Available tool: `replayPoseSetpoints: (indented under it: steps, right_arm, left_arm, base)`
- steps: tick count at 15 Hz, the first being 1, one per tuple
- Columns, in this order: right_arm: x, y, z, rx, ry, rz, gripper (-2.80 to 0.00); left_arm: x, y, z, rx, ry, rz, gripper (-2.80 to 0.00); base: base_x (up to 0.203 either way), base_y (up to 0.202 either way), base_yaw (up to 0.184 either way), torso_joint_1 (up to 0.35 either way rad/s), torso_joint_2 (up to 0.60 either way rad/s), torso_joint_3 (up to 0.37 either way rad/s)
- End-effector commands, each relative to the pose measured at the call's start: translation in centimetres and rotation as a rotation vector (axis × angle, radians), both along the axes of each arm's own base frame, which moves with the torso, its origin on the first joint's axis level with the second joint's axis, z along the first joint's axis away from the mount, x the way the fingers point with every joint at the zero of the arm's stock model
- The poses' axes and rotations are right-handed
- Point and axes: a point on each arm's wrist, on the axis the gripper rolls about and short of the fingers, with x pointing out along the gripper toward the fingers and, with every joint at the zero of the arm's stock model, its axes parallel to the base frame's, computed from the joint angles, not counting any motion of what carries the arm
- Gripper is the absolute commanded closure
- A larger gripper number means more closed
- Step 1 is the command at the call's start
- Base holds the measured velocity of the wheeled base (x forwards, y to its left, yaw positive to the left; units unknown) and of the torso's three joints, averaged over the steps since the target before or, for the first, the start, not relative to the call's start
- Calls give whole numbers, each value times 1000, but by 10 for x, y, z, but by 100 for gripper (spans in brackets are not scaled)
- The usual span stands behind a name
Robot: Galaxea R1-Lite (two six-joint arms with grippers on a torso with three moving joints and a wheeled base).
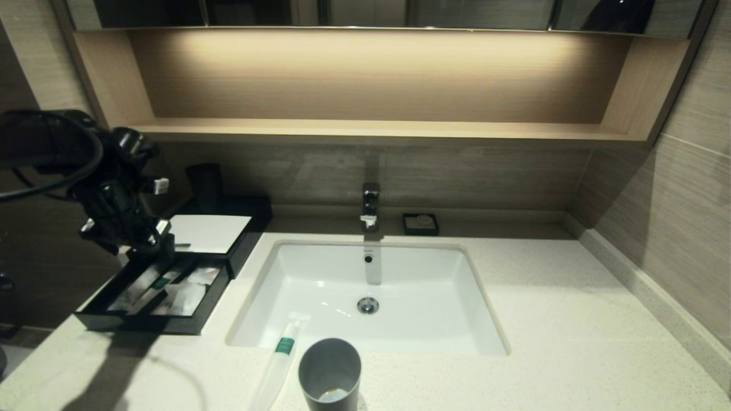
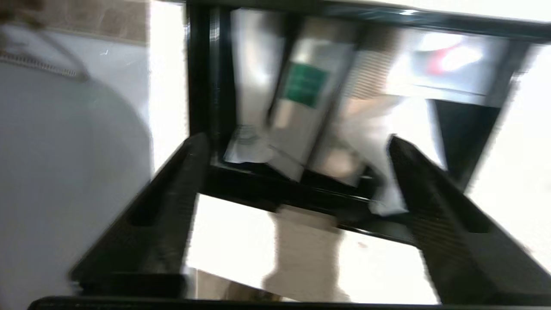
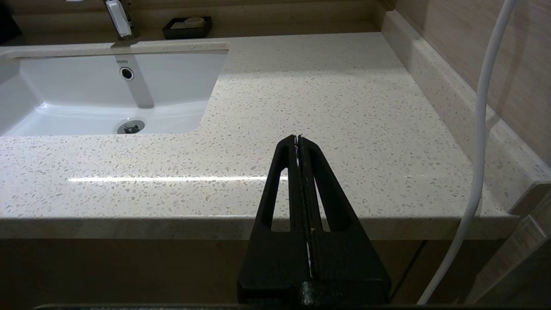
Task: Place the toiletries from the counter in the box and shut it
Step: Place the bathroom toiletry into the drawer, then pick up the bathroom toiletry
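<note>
- Left gripper (image 1: 143, 242), jaws spread wide and holding nothing, hangs over the open drawer of the black box (image 1: 137, 322), where one green-banded packet (image 2: 297, 107) lies.
- Second green-banded packet (image 1: 280, 359) lies on the counter (image 1: 571, 342) at the sink's front rim, beside a grey cup (image 1: 330, 374), its long axis running roughly front to back.
- That packet lies right of and nearer the robot than the left gripper.
- Right gripper (image 3: 298, 142), jaws pressed together, sits parked above the counter's front edge.

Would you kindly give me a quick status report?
Left gripper open over the box; right gripper shut, parked. One green-banded packet in the drawer, another on the counter. Grey cup beside it.
</note>
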Motion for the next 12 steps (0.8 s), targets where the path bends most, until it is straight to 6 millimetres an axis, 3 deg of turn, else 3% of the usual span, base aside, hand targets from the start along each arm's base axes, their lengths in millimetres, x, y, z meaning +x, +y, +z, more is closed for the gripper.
replayPoseSetpoints:
  steps: [1,7,12]
  right_arm:
    - [0,0,0,1,0,1,0]
    - [0,0,0,1,3,1,0]
    - [0,0,0,1,1,0,0]
  left_arm:
    - [-17,-14,29,-95,-85,-47,0]
    - [-54,-34,59,-456,-156,-212,0]
    - [-105,-40,42,-593,-51,-294,0]
  base:
    - [0,0,0,0,0,0]
    - [0,0,0,0,0,0]
    - [0,0,0,0,0,0]
